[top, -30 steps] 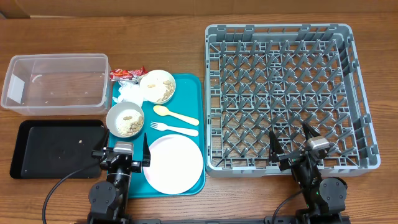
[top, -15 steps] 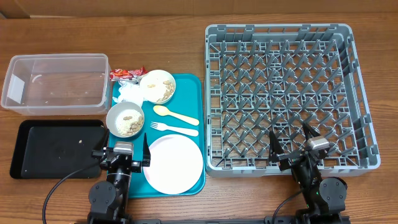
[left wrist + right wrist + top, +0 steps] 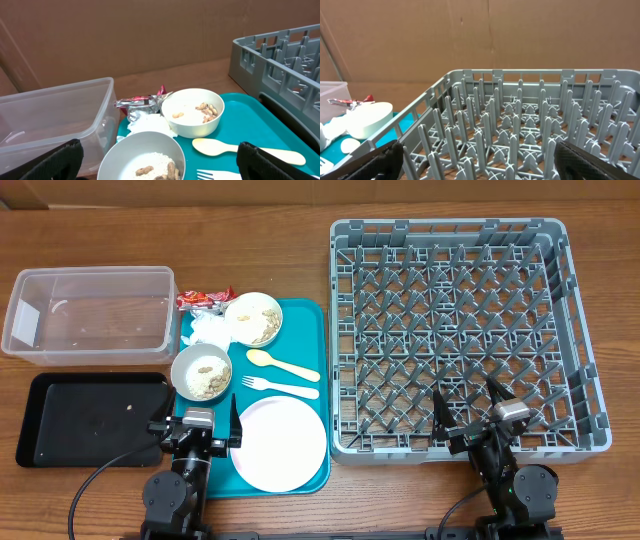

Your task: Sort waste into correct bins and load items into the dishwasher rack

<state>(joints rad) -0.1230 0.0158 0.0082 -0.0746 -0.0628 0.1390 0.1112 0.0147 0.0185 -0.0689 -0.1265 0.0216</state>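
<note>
The left claw [image 3: 198, 423] and right claw [image 3: 469, 410] are spread wide, with nothing gripped. Scraps [image 3: 206, 377] are left in the bowls [image 3: 181, 369] on the tray [image 3: 311, 321]. Scraps could be spilled on the tabletop [image 3: 300, 210] if a bowl is tipped when lifted.

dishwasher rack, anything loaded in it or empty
Empty: the dishwasher rack holds nothing in either view; the plate lies on the teal tray beside it.

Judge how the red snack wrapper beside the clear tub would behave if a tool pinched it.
The red wrapper looks thin and crinkled, so it would probably crumple rather than hold shape, and likely weighs very little. Its shiny surface may slip. The white napkin sits right beside it and might get caught too.
</note>
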